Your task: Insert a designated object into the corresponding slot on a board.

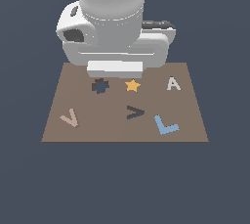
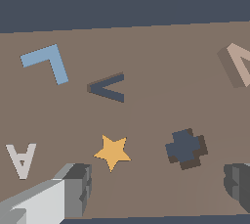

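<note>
The tan V piece (image 1: 69, 117) lies flat on the brown board (image 1: 97, 130) near its corner at the exterior view's left. It shows at the edge of the wrist view (image 2: 239, 64). The dark V-shaped slot (image 1: 135, 112) is in the board's middle, empty, and also shows in the wrist view (image 2: 108, 88). My gripper (image 2: 156, 189) is open and empty, with one finger (image 2: 73, 189) on each side. It hovers over the board's far part, above the star and the dark hole, apart from the V piece. In the exterior view the hand body (image 1: 114, 67) hides the fingers.
On the board are a blue L (image 1: 166, 125), a white A (image 1: 173, 83), an orange star (image 1: 132, 85) and a dark gear-shaped hole (image 1: 100, 86). The L lies close to the slot, on the side of the exterior view's right. Around the board is dark grey floor.
</note>
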`<action>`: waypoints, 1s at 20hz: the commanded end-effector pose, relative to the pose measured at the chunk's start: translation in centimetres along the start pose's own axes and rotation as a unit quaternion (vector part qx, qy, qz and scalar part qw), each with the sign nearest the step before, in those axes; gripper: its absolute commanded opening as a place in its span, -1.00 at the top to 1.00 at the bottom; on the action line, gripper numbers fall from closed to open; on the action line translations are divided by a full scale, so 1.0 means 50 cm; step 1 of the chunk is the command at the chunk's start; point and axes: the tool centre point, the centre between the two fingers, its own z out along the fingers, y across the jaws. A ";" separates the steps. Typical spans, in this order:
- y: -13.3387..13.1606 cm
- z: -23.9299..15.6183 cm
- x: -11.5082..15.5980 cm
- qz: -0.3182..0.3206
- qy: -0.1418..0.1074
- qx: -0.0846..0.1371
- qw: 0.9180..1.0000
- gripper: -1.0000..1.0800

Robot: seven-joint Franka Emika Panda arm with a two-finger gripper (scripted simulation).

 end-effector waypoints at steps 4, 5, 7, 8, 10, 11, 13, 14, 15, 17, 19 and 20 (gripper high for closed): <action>0.002 0.001 0.000 -0.002 0.000 0.000 1.000 -0.92; 0.004 0.002 0.001 -0.004 0.000 0.000 1.000 -0.92; 0.008 0.005 0.001 -0.009 0.000 0.000 1.000 -0.92; 0.011 0.006 0.002 -0.013 0.000 0.000 1.000 -0.92; 0.018 0.010 0.003 -0.021 0.001 -0.001 1.000 -0.92; 0.023 0.013 0.004 -0.026 0.001 -0.001 1.000 -0.92; 0.032 0.018 0.006 -0.037 0.001 -0.001 0.999 -0.92; 0.038 0.021 0.007 -0.044 0.001 -0.001 0.999 -0.92; 0.044 0.025 0.009 -0.051 0.001 -0.002 0.999 -0.92; 0.058 0.032 0.013 -0.067 0.002 -0.002 0.998 -0.92; 0.073 0.041 0.017 -0.085 0.002 -0.003 0.996 -0.92; 0.081 0.046 0.020 -0.094 0.003 -0.003 0.996 -0.92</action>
